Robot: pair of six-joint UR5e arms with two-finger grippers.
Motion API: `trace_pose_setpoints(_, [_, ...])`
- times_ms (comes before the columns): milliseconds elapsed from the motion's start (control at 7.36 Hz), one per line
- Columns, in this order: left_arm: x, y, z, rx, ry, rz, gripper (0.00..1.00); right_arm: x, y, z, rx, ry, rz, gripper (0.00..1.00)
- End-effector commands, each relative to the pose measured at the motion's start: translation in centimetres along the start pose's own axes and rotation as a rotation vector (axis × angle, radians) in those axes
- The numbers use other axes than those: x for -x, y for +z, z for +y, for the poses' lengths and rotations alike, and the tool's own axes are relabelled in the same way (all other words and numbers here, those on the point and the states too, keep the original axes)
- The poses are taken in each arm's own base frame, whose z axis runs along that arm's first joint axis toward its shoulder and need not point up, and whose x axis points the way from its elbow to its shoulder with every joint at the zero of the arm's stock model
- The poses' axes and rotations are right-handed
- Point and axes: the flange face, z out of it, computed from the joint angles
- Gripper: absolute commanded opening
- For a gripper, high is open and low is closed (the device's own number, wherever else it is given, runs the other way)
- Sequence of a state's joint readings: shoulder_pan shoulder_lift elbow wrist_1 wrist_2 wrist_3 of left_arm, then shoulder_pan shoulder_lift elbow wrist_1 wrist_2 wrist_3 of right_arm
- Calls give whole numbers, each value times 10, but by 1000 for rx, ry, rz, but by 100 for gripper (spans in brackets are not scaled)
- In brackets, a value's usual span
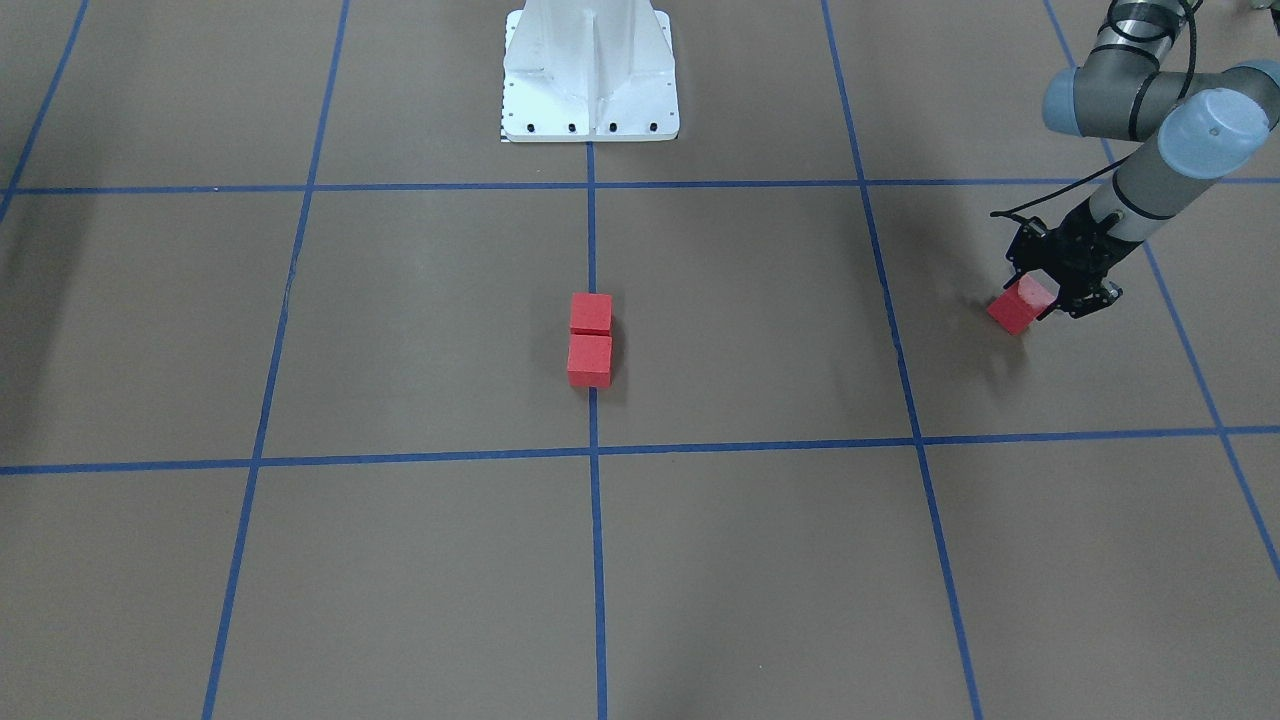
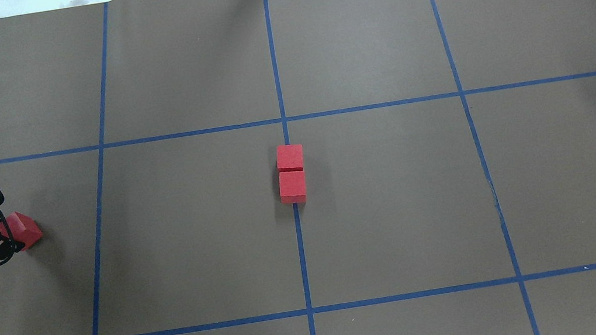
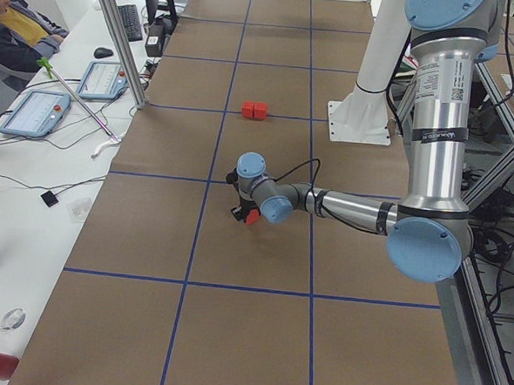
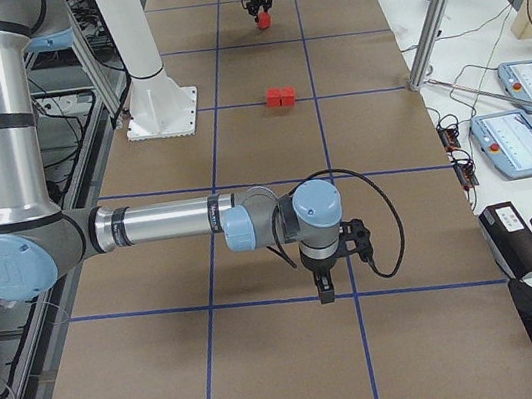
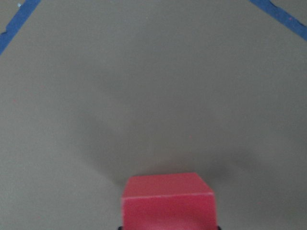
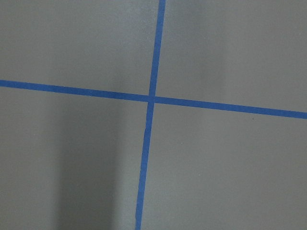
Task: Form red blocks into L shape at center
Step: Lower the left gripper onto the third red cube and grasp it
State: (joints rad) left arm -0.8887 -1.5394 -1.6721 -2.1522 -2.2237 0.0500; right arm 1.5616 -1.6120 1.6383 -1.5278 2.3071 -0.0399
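**Left claw clamped on one red block, far from the two at the center**

The left claw (image 1: 1042, 290) is closed on a red block (image 1: 1018, 308), with a black finger on each side. The block sits square in the grip, its underside level. A soft shadow lies on the bench (image 1: 420, 330) beside it, but I cannot tell whether the block touches the surface. In the left wrist view the block sits at the bottom edge, with brown surface and blue tape beyond it.

The block is held well out on the robot's left, past the tape line that closes the square next to the center.

The pair of red blocks (image 1: 590, 340) sits at the center, right on the middle tape line (image 1: 597, 560). They touch face to face, one behind the other along the line, making a short straight bar. The robot's white base (image 1: 590, 70) stands farther back on the same line.

The right claw (image 4: 327, 289) shows only in the side view, pointing straight down over the bench, well apart from every block. I cannot tell from there whether it is open or closed. The right wrist view shows only a tape crossing (image 6: 150, 98).
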Motion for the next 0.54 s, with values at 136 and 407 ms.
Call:
trace_pose_setpoints(136, [-8, -33, -98, -44, 15, 12, 0, 0, 0, 0, 0, 5, 0, 99])
trace_pose_setpoints(407, [-17, -49, -150, -76, 117, -18, 0, -1, 1, 0, 1, 9, 1, 99])
